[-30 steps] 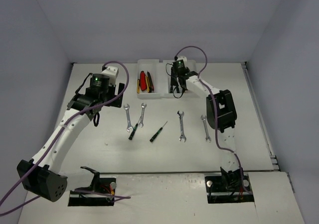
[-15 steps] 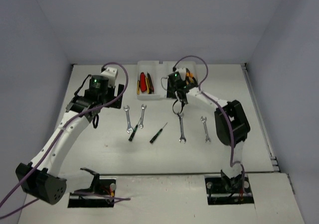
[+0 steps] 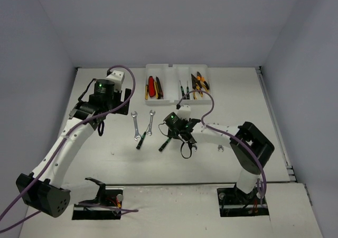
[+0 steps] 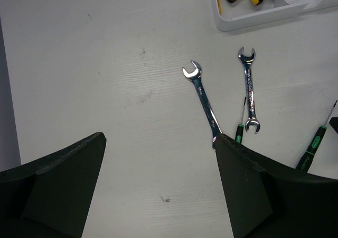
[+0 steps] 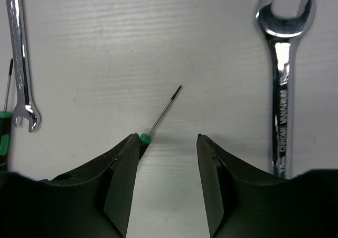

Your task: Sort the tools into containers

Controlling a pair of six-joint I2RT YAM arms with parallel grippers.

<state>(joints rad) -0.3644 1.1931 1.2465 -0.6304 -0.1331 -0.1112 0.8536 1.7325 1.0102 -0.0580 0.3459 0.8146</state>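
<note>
From above, my right claw point(image 3: 171, 136) hung low over the thin screwdriver point(image 3: 168, 140) on the table point(image 3: 253, 90). I judged this tool was the next one to sort. The tray point(image 3: 163, 65) lay well beyond the claw, by the far edge, with cutters point(image 3: 152, 87) and pliers point(image 3: 199, 82) in separate slots, so the way to it looked free. My left claw point(image 3: 115, 103) stood apart on its own side, and two wrenches point(image 3: 150, 121) lay between both claws.

In the left wrist view, the left claw's fingers were wide apart with only bare table between them (nothing gripped). The two wrenches lay ahead, toward one finger, and the other side was open room.

In the right wrist view, my fingers were apart and clamped on nothing. The screwdriver's green collar sat just beside one fingertip, its shaft pointing ahead across the gap and its handle hidden under that finger. I judged the claw was off centre and must shift sideways. A large wrench point(image 5: 280, 90) lay close outside the other finger, so there was less room on that side.
</note>
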